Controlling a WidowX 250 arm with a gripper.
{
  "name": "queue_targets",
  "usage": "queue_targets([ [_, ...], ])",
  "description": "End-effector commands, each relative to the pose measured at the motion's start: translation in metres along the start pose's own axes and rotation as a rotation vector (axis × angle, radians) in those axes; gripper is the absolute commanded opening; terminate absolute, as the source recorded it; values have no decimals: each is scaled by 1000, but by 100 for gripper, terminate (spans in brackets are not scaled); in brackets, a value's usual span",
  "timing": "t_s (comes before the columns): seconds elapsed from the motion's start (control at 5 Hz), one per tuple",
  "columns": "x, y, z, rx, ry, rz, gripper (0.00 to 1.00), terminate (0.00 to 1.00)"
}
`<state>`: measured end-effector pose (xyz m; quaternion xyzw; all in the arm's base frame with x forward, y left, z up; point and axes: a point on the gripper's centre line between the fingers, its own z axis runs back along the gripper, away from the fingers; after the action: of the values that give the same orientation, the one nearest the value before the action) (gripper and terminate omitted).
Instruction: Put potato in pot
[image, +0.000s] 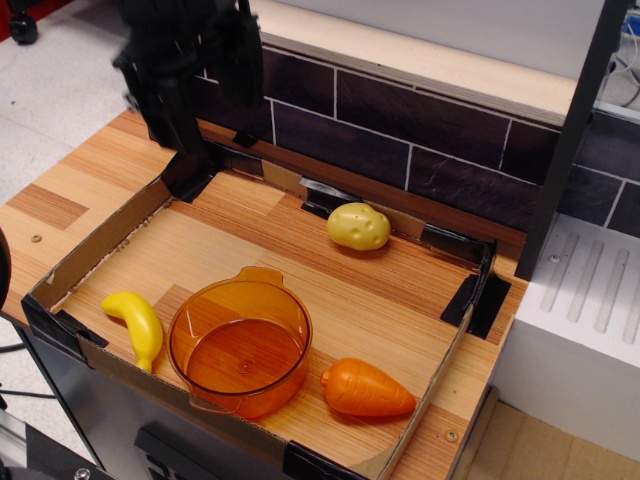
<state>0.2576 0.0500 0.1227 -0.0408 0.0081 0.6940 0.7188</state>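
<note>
Because the potato looks like a hollow moulded plastic toy, it should be light and stiff, with a smooth, slightly glossy skin that could slip under a hard squeeze. Its lumpy oval lies with the long axis roughly left to right, so the safest hold is probably across the narrower middle, fingers closing front to back over the waist, not on the rounded ends. It should not be fragile; a firm but modest grip ought to be enough.

Taking the pot as the landmark: the potato sits well apart from it, behind and to the right, close to the back wall of the cardboard tray. One banana lies just left of the pot, and one carrot lies just to its right, at the front. The pot itself is upright and empty, resting near the tray's front edge on the wooden counter.

Count: one potato, one pot, one banana, one carrot, one tray.

The hand hangs high, behind and to the left of the pot, over the tray's back left corner, blurred and dark. Its fingers are spread wide; it holds nothing visible.
</note>
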Motion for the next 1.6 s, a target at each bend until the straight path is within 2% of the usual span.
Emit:
queue_targets([
  [0.0,-14,-23,-7,-157,-9,101,100,0],
  [0.2,-23,-37,-18,-160,-5,106,100,0],
  [0.4,-31,-45,-36,-175,-35,114,100,0],
  [0.6,-42,-51,-55,-136,-36,123,100,0],
  [0.8,-46,-56,-65,-152,-42,130,100,0],
  [1.4,-48,-57,-92,-127,-81,137,100,0],
])
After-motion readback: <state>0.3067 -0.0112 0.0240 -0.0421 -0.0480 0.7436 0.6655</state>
